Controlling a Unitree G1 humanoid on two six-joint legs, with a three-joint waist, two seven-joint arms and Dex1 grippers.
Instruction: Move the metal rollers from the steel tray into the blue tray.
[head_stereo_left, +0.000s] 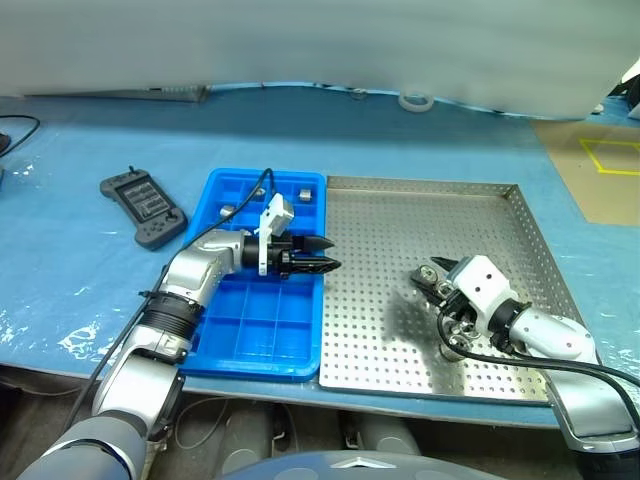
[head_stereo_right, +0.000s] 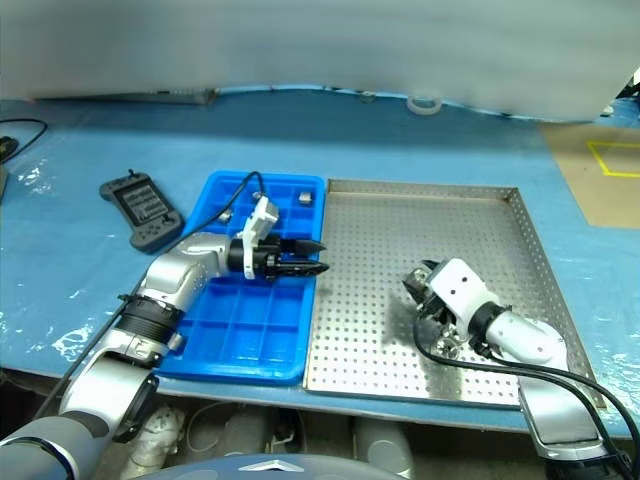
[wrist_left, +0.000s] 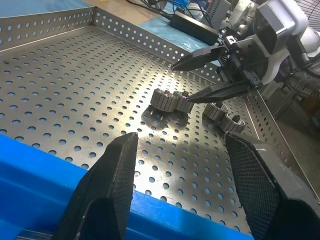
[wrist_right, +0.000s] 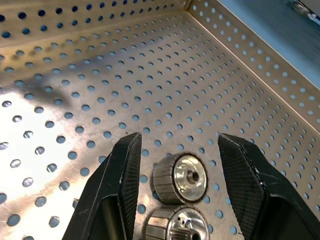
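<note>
Three rollers (head_stereo_left: 306, 193) sit in the blue tray (head_stereo_left: 245, 345); four remain in the steel tray (head_stereo_left: 420, 215). Both grippers, left (head_stereo_left: 322, 255) and right (wrist_right: 175, 165), are spread and empty.

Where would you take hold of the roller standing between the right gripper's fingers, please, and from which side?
Grip the roller across its ribbed round wall, coming from above. It stands on its flat end on the steel tray, hole end facing the camera, and the right gripper already has an open finger on each side. A second roller sits right against it, so closing lower risks catching both.
</note>
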